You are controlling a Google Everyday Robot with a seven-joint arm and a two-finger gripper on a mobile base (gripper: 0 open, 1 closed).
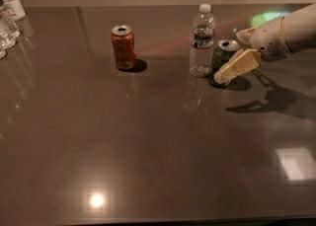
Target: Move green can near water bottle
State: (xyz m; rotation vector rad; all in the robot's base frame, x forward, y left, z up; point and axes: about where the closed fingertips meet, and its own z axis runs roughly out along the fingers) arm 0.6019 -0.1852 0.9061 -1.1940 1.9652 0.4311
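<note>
Tool [230, 57] is reaching around the green can [222, 55], which is standing on the table [148, 146] with the water bottle [202, 42] just past the tool's tip, probably for placement; cannot tell whether it is gripping.

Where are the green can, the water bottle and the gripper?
green can [221, 58]: camera view, on its dark side wall.
water bottle [202, 37]: camera view, on its label band.
gripper [232, 58]: camera view, its middle, at the green can's right side.
</note>
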